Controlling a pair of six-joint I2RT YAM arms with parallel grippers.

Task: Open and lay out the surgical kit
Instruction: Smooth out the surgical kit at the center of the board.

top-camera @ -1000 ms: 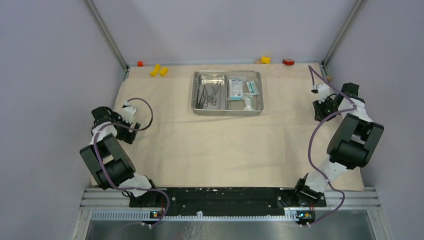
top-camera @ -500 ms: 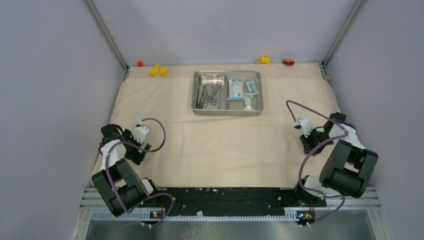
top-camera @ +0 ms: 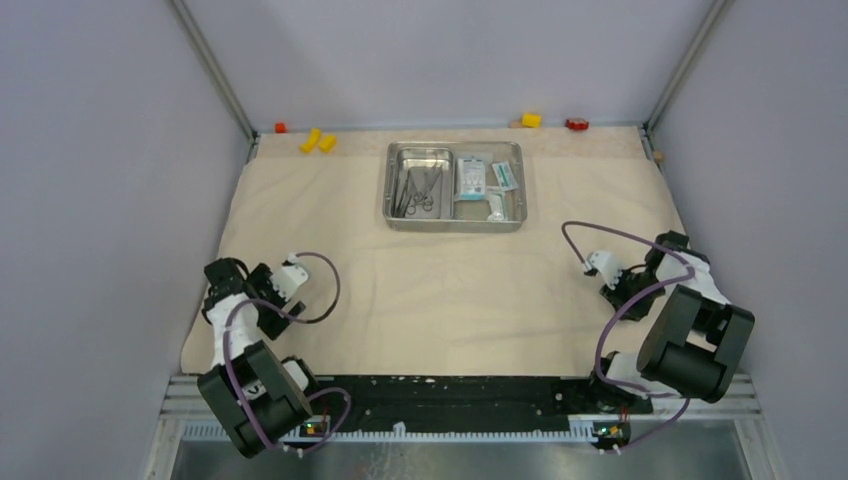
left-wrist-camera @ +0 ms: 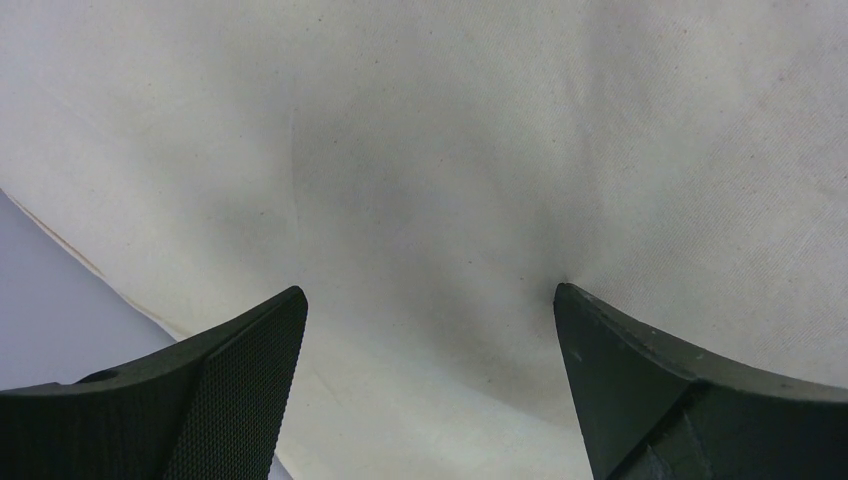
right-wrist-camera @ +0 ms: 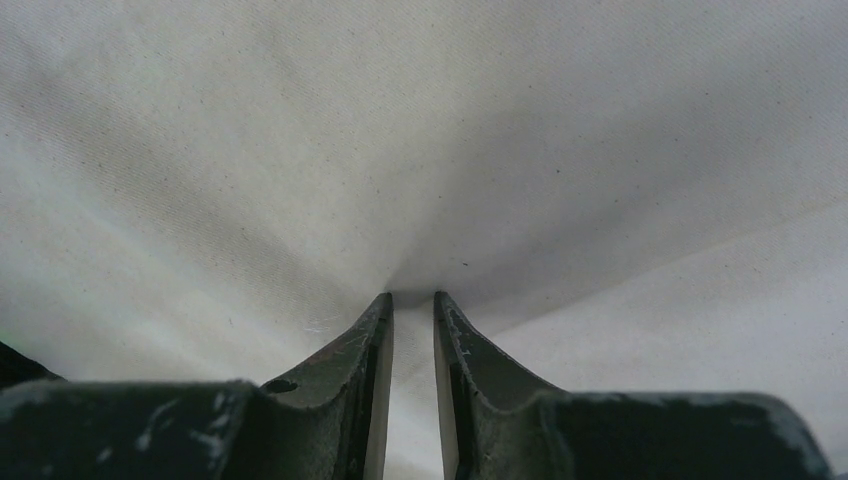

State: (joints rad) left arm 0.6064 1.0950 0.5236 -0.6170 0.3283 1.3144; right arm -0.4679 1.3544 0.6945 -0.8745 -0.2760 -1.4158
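The beige cloth wrap (top-camera: 450, 290) lies spread flat over the table. On its far middle stands the steel tray (top-camera: 455, 224), holding thin metal instruments (top-camera: 415, 190) on its left side and white-and-teal packets (top-camera: 472, 178) on its right. My left gripper (top-camera: 272, 300) sits low at the cloth's near left. It is open (left-wrist-camera: 430, 290), with one fingertip (left-wrist-camera: 580, 310) dimpling the fabric. My right gripper (top-camera: 612, 288) is low at the near right. Its jaws stand almost together (right-wrist-camera: 412, 295), and nothing fills the narrow gap, creases fanning out from the tips.
Small yellow blocks (top-camera: 318, 141) and a red one (top-camera: 280, 127) lie at the back left. A yellow block (top-camera: 531, 120) and a red block (top-camera: 576, 124) sit at the back right. Grey walls close in both sides. The cloth's left edge (left-wrist-camera: 90, 270) is near my left finger.
Both arms have drawn back from the cloth's side edges toward the near edge and come down onto the fabric. The right jaws have narrowed; the left stay wide.
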